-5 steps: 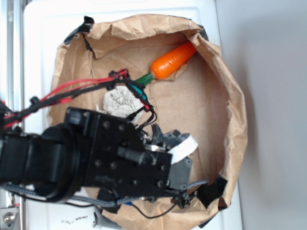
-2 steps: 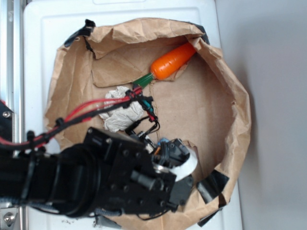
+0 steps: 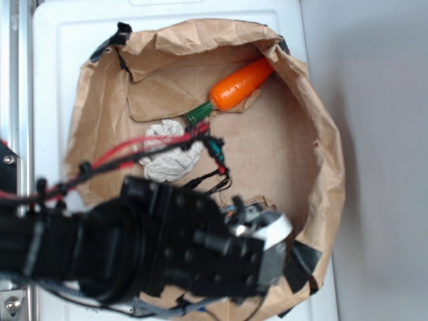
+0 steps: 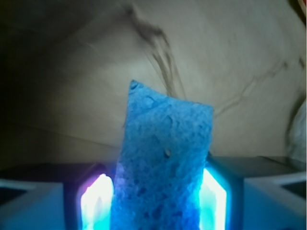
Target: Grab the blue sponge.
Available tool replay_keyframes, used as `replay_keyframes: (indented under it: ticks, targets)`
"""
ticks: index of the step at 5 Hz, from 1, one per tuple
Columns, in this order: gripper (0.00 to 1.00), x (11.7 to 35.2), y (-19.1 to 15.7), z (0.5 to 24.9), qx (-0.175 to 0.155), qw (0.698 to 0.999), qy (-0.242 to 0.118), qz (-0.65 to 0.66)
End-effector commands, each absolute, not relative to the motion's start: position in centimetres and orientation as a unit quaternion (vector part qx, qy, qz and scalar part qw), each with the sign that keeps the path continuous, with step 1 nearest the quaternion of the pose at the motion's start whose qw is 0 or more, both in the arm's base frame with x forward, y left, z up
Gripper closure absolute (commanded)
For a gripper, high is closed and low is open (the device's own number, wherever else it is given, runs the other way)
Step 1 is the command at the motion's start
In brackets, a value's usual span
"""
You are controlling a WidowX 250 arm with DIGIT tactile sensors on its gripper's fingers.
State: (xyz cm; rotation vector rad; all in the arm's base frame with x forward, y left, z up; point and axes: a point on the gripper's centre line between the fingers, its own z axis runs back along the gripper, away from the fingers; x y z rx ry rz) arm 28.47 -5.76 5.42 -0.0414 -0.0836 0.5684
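**Blue sponge seated between the fingers, long axis running away from the gripper**

- Left finger (image 4: 98, 203): seen in the wrist view as a lit pad pressed against the left face of the blue sponge (image 4: 163, 163); no gap is visible.
- Blue sponge: held in the centre of the wrist view, with its long axis pointing straight out from the gripper (image 4: 156, 203) towards the brown paper beyond. Its far end stands free past the fingertips and its near end is lost below the frame. A porous surface and a rounded corner are noted at the far left.
- Right finger (image 4: 213, 201): set against the right face of the sponge, likewise touching. The gripper is thus judged to be pinching the sponge across its short width.
- Outside view: the gripper (image 3: 264, 234) is placed at the near right of the paper bag (image 3: 328, 160), and the sponge itself is hidden by the arm. A paper wad (image 3: 170, 157) lies to the left, and a toy carrot (image 3: 237, 85) lies at the far side, both well apart from the gripper.
- Judgement: the grasp appears made, and only a lift seems left.
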Motion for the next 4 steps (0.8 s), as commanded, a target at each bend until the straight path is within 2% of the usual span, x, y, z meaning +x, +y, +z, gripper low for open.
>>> replay_keyframes:
  ticks: [1, 2, 3, 4]
  targets:
    - [1.0, 29.3, -2.0, 14.5, -0.111, 0.969, -0.02, 0.219]
    - [1.0, 29.2, -1.3, 17.0, -0.114, 0.976, -0.038, 0.181]
    - [1.0, 28.9, -1.6, 16.3, -0.105, 0.98, -0.039, 0.164]
    - [0.0, 28.9, -3.6, 15.1, -0.016, 0.994, -0.085, 0.061]
